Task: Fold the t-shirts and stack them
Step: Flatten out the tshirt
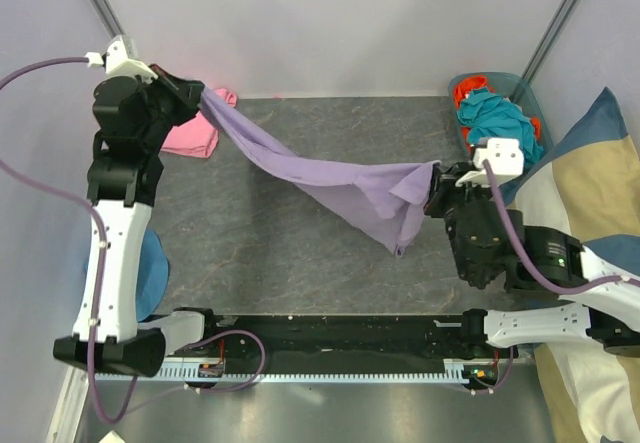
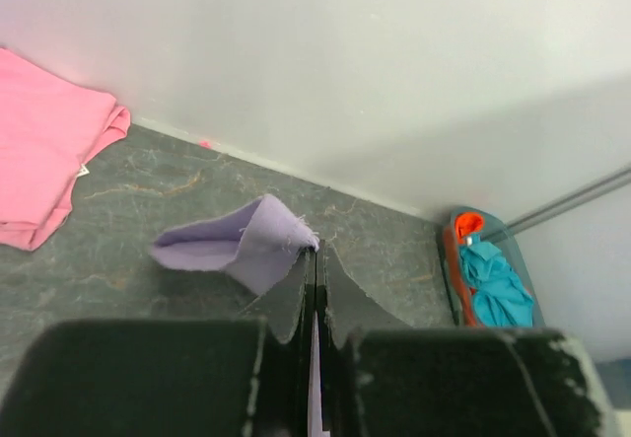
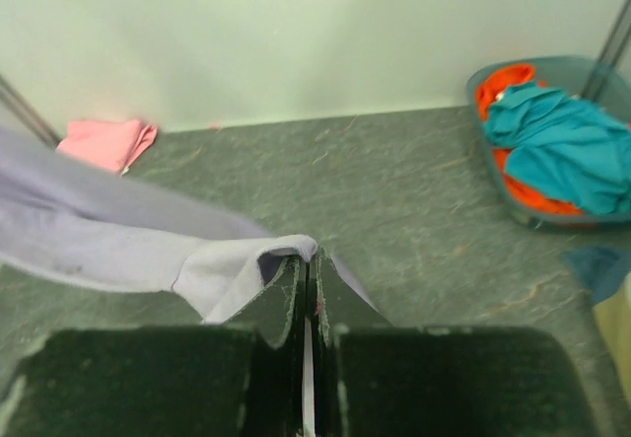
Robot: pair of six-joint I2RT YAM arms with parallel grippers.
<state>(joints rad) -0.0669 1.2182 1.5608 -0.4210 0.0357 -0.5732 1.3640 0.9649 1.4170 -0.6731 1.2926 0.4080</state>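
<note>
The lavender t-shirt (image 1: 330, 178) hangs stretched in the air between both grippers, sagging over the dark table. My left gripper (image 1: 203, 96) is shut on one end of it at the back left; the cloth (image 2: 242, 245) sticks out past the fingertips in the left wrist view. My right gripper (image 1: 436, 185) is shut on the other end at the right; a fold of the cloth (image 3: 237, 264) sits at its tips. The pink t-shirt (image 1: 192, 135) lies folded on the table at the back left, just behind the left gripper, and shows in both wrist views (image 2: 44, 166) (image 3: 106, 142).
A teal basket (image 1: 497, 111) with orange and teal clothes stands at the back right. The striped cushion (image 1: 590, 193) lies along the right edge. A blue cloth (image 1: 152, 273) lies by the left arm. White walls close the back and sides.
</note>
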